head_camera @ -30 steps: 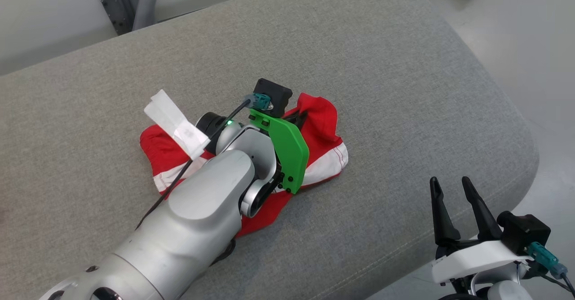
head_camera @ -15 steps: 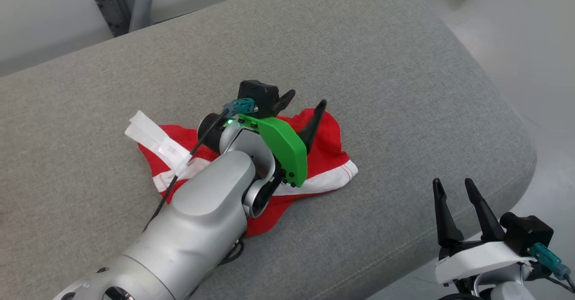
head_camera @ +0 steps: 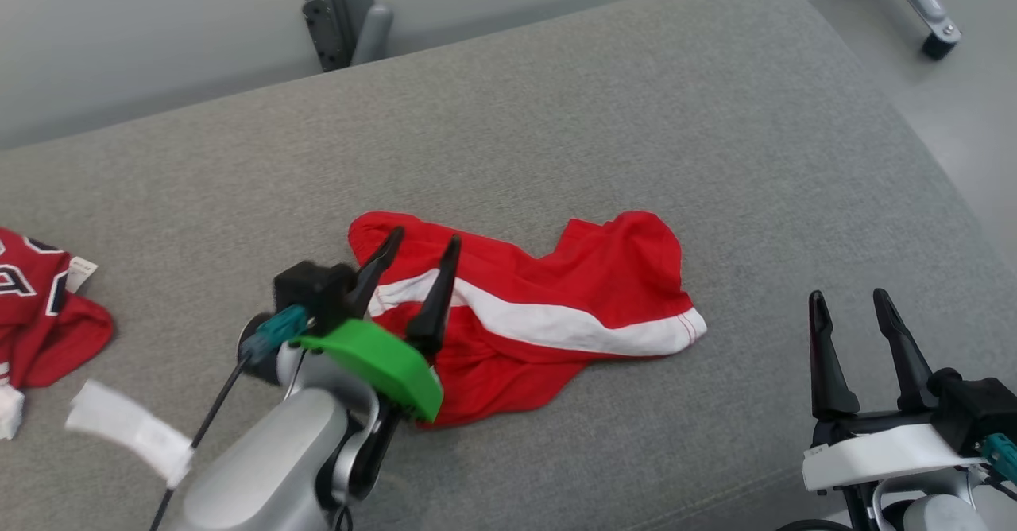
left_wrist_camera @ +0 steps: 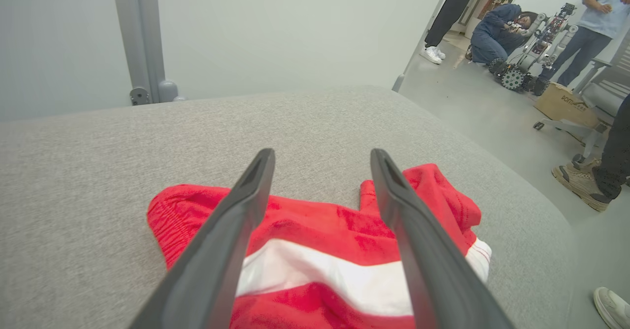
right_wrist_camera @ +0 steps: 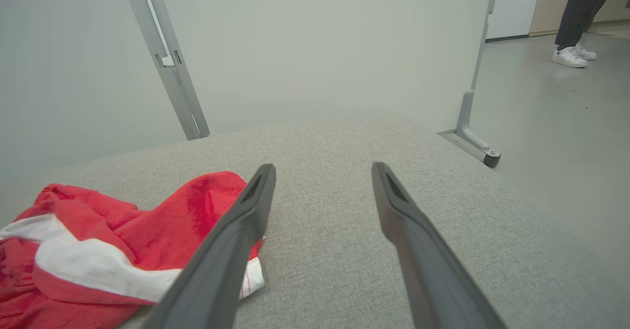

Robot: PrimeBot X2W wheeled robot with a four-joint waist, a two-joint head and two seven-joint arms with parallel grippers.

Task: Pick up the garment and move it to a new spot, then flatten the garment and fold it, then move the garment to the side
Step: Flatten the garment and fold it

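Robotics lab, people [left_wrist_camera: 496, 27] around wheeled robot [left_wrist_camera: 541, 36]

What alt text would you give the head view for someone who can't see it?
A crumpled red fabric garment with a white stripe lies on a grey upholstered cushion, with the left gripper open over its left end. The right gripper, open, sits at the lower right, clear of it. Another red garment with dark lettering lies at the left edge.

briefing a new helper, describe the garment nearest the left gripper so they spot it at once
On the grey cushion, look near the middle, in front of the left gripper. The garment is crumpled red cloth with one broad white band; the other red garment, at the left edge, bears dark lettering.
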